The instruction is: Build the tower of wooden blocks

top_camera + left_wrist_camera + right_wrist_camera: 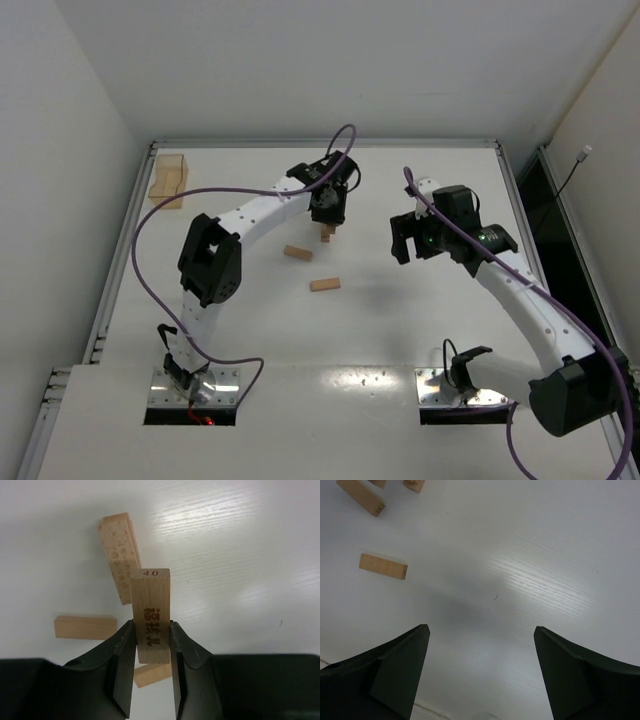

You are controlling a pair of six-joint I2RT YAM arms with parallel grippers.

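**Left arm clamped on a block, right arm hanging wide open**

Left gripper (152,652): jaws closed on one wood block (151,605). The pads sit on its two long sides. The near part is pinched and the rest sticks out past the fingertips. The end face is stamped "40", and the broad face carries burnt-in characters. In the top view this gripper points down at the table (400,330), far-centre, with the arm's purple cable looping over it.

Right under the jaws is a second block (150,676). Only a corner shows below the fingers. Can't tell if the held one touches it, or if anything is stacked there.

Further out in the left wrist view:
- A flat block (85,627) lies on its broad face to the left, near the left finger but apart from it.
- An angled block (119,555) lies beyond, engraved face up. Its near end is overlapped in view by the held block's tip.
- In the top view these two lie, the flat one on the table and the angled one on top of another block, just on the near side of the gripper, apart from each other.

Right gripper (482,675): fingers spread wide, nothing between them, only white table and its own shadow below. It hovers over the right-centre of the table, well apart from the blocks. In its wrist view the blocks show only in the top-left corner.

A tan box (168,180) sits at the far-left corner, well away from both arms.
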